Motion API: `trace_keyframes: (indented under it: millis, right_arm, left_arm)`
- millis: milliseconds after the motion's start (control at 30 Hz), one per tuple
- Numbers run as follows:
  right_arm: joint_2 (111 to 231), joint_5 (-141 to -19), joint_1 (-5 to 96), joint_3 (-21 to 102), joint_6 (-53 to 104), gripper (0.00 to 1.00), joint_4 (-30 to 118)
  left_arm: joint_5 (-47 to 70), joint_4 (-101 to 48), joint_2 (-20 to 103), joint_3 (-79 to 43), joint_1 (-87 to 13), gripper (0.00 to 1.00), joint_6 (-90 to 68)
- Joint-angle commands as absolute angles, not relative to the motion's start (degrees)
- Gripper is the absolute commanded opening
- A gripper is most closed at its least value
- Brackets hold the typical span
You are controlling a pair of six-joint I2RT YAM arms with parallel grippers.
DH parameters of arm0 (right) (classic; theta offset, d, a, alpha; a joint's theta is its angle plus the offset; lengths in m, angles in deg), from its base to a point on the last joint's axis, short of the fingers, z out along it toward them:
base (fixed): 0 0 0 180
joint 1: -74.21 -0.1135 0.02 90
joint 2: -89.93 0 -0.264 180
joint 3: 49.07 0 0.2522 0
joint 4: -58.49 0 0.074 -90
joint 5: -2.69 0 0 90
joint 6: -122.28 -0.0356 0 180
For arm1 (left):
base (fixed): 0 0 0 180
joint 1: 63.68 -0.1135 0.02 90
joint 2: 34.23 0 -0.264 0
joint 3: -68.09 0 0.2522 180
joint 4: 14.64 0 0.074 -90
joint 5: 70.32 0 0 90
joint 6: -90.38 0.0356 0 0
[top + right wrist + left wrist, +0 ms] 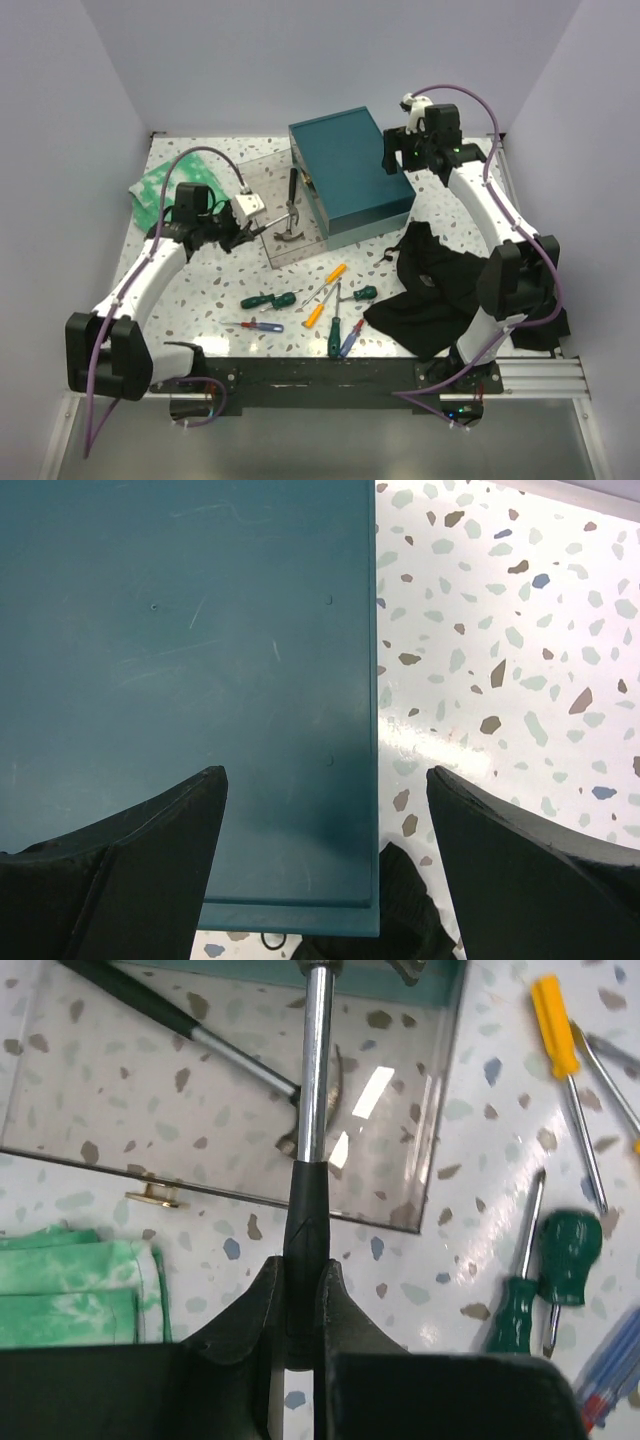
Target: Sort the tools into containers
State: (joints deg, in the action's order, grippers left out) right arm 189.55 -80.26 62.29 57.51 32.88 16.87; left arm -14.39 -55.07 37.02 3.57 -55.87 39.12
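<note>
Left gripper (303, 1275) clamps 1 hammer (316, 1080), head toward 12 o'clock over the clear box (440, 1110), seemingly for release; right gripper (325, 780) stands apart.

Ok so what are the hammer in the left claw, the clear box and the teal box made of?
Hammer: mirror-bright shaft, likely chromed steel; matte black grip, probably rubber or plastic. Clear box: glossy transparent plastic, the speckled table shows through. Teal box: smooth satin face with fine scratches, plastic or painted metal, unclear.
</note>
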Motion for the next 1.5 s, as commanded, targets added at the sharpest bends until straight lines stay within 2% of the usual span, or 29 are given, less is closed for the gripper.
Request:
trace_keyframes:
  millis: [0, 100, 200, 367, 467, 633, 667, 800, 867, 1033, 1133, 1167, 1200, 1333, 1467]
  right_arm:
    - [189.16, -79.93, 62.44, 59.18, 32.63, 0.85, 17.83]
    - [189.16, -80.1, 62.44, 58.91, 32.63, 0.85, 17.92]
    - [189.16, -80.54, 62.52, 59.0, 32.89, 0.85, 17.83]
    - [189.07, -81.15, 62.44, 59.44, 33.42, 0.85, 17.66]
    - [189.25, -81.24, 62.44, 59.35, 33.42, 0.85, 17.75]
    - [189.78, -81.24, 62.44, 60.05, 33.51, 0.85, 17.57]
    - [189.78, -81.33, 62.44, 60.14, 33.68, 0.85, 17.57]
    - [189.86, -81.51, 62.44, 59.88, 33.95, 0.85, 17.66]
    - [190.13, -81.6, 62.52, 59.79, 33.95, 0.85, 17.74]
    - [191.44, -81.07, 62.44, 60.67, 33.77, 0.85, 17.75]
    - [192.15, -80.81, 62.44, 61.46, 33.6, 0.85, 17.75]
    - [192.58, -80.8, 62.44, 61.64, 33.6, 0.85, 17.83]
    - [192.68, -80.98, 62.44, 61.81, 33.51, 0.85, 17.75]
    - [193.47, -81.16, 62.44, 62.25, 33.33, 0.85, 18.1]
    - [194.52, -80.46, 62.35, 62.78, 32.81, 0.85, 17.92]
  left_arm:
    - [-13.63, -38.43, 39.95, -2.17, -56.83, 0.0, 16.08]
    - [-14.16, -31.49, 42.93, -3.06, -56.74, 0.0, 5.18]
    - [-9.7, -25.51, 45.57, -3.41, -56.74, 0.0, -5.89]
    - [-1.95, -31.11, 53.65, -7.88, -56.74, 0.0, -23.56]
    - [-4.58, -31.39, 59.54, -11.05, -56.21, 0.0, -30.61]
    - [-5.1, -27.25, 64.03, -12.02, -54.72, 0.0, -33.37]
    - [-5.72, -27.43, 64.38, -12.55, -54.72, 0.03, -33.89]
    - [-6.07, -30.22, 64.91, -14.39, -54.81, 0.34, -32.85]
    - [-6.86, -30.68, 64.48, -15.53, -54.98, 0.42, -30.4]
    - [-12.22, -27.17, 59.3, -14.05, -56.82, 0.44, -23.02]
    - [-12.66, -28.31, 55.52, -10.54, -58.14, 0.22, -14.76]
    - [-12.93, -31.09, 54.55, -8.01, -58.58, 0.03, -11.43]
    - [-11.97, -31.82, 52.28, -6.68, -59.37, 0.0, -10.09]
    - [-11.7, -30.16, 47.52, 1.23, -60.61, 0.0, -4.99]
    - [-9.07, -31.55, 48.91, 4.41, -60.61, 0.0, -0.6]
